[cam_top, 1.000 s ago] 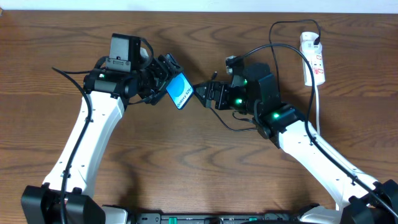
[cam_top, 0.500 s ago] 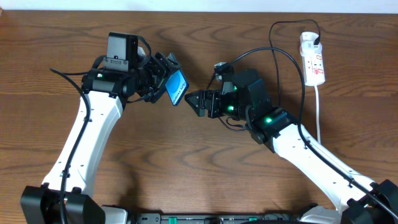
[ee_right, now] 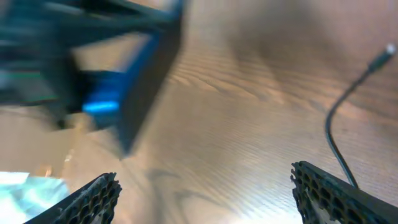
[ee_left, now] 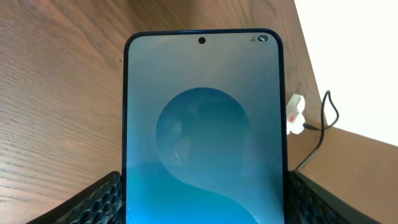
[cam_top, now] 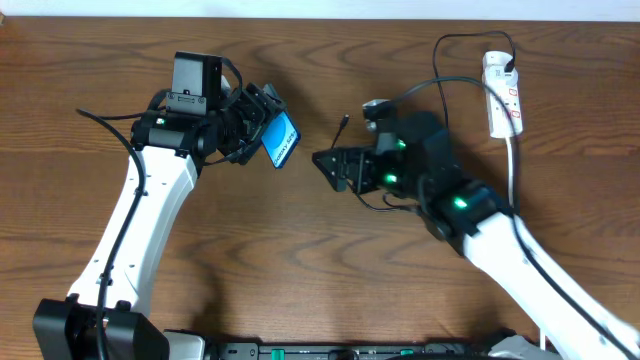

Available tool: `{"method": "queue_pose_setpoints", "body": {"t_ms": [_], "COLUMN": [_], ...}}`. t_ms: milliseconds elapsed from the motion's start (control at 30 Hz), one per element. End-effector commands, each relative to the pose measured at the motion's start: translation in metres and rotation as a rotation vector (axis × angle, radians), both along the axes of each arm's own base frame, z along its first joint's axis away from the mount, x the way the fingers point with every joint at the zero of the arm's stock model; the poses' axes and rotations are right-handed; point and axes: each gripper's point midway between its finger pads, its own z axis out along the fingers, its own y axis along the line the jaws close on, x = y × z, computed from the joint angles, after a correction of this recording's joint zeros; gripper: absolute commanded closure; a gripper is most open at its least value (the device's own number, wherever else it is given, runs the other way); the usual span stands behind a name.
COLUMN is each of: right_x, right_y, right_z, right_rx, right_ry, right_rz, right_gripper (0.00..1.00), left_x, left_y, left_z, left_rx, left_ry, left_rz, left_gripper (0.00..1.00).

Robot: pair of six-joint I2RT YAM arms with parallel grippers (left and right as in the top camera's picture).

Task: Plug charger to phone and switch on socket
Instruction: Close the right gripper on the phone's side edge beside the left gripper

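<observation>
Phone (cam_top: pixel 283 141) sits clamped in left gripper (cam_top: pixel 264 126); right gripper (ee_right: pixel 214 196) gapes empty near charger (cam_top: pixel 342 123).

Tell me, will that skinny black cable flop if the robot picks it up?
Probably floppy: the charger is thin and bends in loose curves. Likely light too, so its plug may swing or dangle when lifted.

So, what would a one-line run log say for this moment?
left gripper: shut on phone | right gripper: open, empty | charger: not in phone | socket: untouched
</observation>
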Motion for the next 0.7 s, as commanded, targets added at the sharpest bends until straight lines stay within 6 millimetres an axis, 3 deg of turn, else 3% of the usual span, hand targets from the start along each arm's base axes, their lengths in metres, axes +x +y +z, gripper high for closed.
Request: {"method": "queue_pose_setpoints", "body": {"t_ms": [0,100,200,367,667], "right_x": [-0.018,-0.018,-0.012,-0.001,0.023], "right_y": [-0.001,0.0,0.005,0.033,0.055], "right_z": [0.039,0.039,0.023,0.011,-0.006], "right_rx": [0.035,0.053,0.038,0.049,0.102], "right_ry": [-0.108,-0.082,-0.033,-0.052,-0.033], "right_rz": [0.047,0.027,-0.016,-0.006,-0.082], "right_gripper": [0.07,0.07,0.07,0.1,0.15], "left_x": [0.003,0.004,0.004,0.006,0.006], "left_y": [0.007,0.009,0.01,0.01,0.01], "left_z": [0.01,0.01,0.01,0.011,0.01], "left_rx": [0.033,0.045,0.045,0.048,0.05], "left_ry": [-0.048,-0.05,-0.05,-0.058,-0.058], "left_rz": [0.014,0.024,0.024,0.027,0.029], "left_gripper": [0.59,0.59,0.59,0.59,0.59]}}
